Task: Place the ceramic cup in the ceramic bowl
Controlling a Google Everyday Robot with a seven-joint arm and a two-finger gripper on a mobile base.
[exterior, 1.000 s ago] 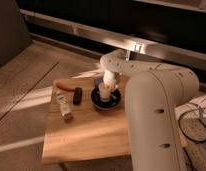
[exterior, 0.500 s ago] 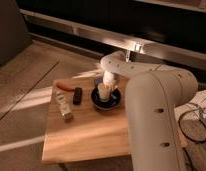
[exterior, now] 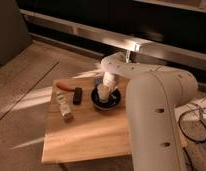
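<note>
The glossy black ceramic bowl (exterior: 106, 100) sits on the wooden table (exterior: 91, 135) near its far edge. The cream ceramic cup (exterior: 103, 91) stands upright inside the bowl. My gripper (exterior: 109, 81) hangs directly above the cup at the end of the white arm, close to or touching its top. The large white arm (exterior: 151, 120) fills the right side of the view and hides the table's right part.
Left of the bowl lies a small black block (exterior: 77, 95). A pale bottle-like item (exterior: 64, 108) lies further left, and a reddish object (exterior: 65, 86) lies near the far left corner. Cables (exterior: 193, 125) trail on the floor at right.
</note>
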